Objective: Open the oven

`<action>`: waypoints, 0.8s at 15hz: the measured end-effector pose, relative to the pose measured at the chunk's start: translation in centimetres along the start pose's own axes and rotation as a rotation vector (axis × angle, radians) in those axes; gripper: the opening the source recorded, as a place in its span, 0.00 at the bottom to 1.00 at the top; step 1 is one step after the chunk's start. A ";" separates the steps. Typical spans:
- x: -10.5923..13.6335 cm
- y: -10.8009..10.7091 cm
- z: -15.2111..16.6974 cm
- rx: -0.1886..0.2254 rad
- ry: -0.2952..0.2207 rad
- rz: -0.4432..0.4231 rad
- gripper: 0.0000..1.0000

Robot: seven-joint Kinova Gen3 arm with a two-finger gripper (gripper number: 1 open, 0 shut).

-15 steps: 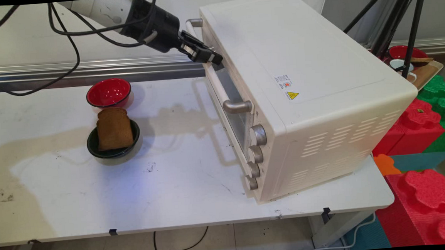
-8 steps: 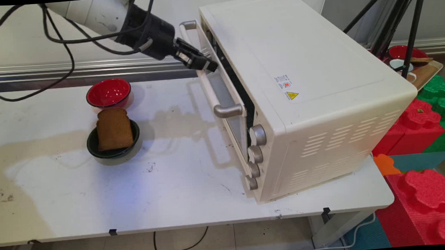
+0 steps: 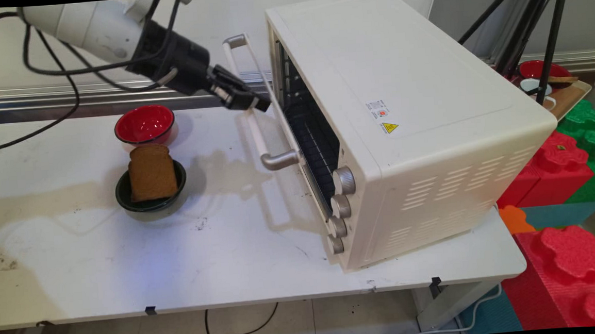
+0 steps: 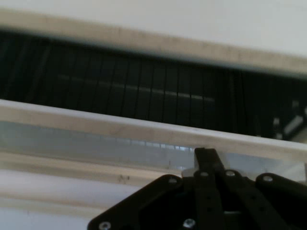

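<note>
A cream toaster oven [image 3: 405, 78] stands on the right of the white table [image 3: 127, 260]. Its drop-down door [image 3: 288, 136] hangs partly open, and a dark wire rack [image 3: 316, 140] shows inside. My gripper [image 3: 258, 105] reaches in from the upper left, shut, with its tip against the door's upper part by the long handle [image 3: 252, 124]. In the hand view the fingertips [image 4: 206, 155] rest at the door's top edge [image 4: 120, 127], with the rack [image 4: 144, 91] visible through the gap beyond.
A brown bread slice [image 3: 151, 172] leans in a dark green bowl [image 3: 124, 198] left of the oven, and a red bowl [image 3: 145, 124] sits behind it. Several knobs [image 3: 344, 180] line the oven's front. Foam blocks [image 3: 567, 264] and tripod legs [image 3: 547, 33] stand to the right, off the table.
The gripper has moved left and down, drawing the oven door from nearly closed to partly open. The rack inside has come into sight.
</note>
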 end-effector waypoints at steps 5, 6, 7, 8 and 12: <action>-3.1 0.3 -1.2 -0.001 -0.041 0.001 0.00; -3.8 0.3 -1.4 -0.001 -0.050 0.003 0.00; -4.5 0.4 -1.5 -0.002 -0.059 0.005 0.00; -5.0 0.4 -1.6 -0.003 -0.067 0.007 0.00; -7.0 0.5 -1.7 -0.006 -0.094 0.014 0.00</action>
